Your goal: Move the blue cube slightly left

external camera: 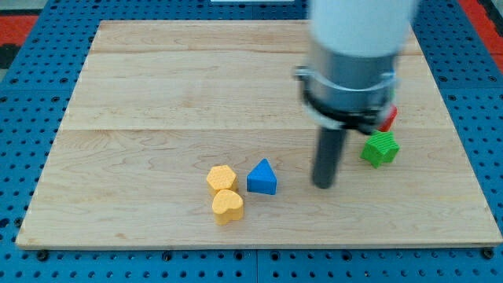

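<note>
A blue block, which looks more like a triangular wedge than a cube, lies on the wooden board a little below its middle. My tip is moving over the board to the view's right of the blue block, with a clear gap between them. The rod rises into the arm's wide grey and white body, which hides part of the board's upper right.
Two yellow blocks sit just left of the blue one: a hexagonal one and a heart-shaped one below it. A green star-like block lies right of the rod. A red block shows partly behind the arm.
</note>
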{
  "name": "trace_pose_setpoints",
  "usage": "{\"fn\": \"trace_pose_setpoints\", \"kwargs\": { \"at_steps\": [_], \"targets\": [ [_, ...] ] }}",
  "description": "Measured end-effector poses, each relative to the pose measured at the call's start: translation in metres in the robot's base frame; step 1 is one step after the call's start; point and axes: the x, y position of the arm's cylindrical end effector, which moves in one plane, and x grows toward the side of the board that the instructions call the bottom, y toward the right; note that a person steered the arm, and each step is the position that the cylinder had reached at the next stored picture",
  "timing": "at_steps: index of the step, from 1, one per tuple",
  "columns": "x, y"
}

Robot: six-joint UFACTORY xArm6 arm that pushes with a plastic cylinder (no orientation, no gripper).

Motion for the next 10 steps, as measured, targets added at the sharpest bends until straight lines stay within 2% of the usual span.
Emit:
{"fn": "trace_pose_setpoints", "kwargs": {
  "at_steps": [2,3,4,5,7,9,10],
  "targets": [
    [-0.004,0.18],
    [-0.046,0.215],
    [-0.056,0.223],
    [-0.092,0.223],
    [-0.121,0.217],
    [-0.219,0.185],
    [-0.222,0.16]
  ]
}}
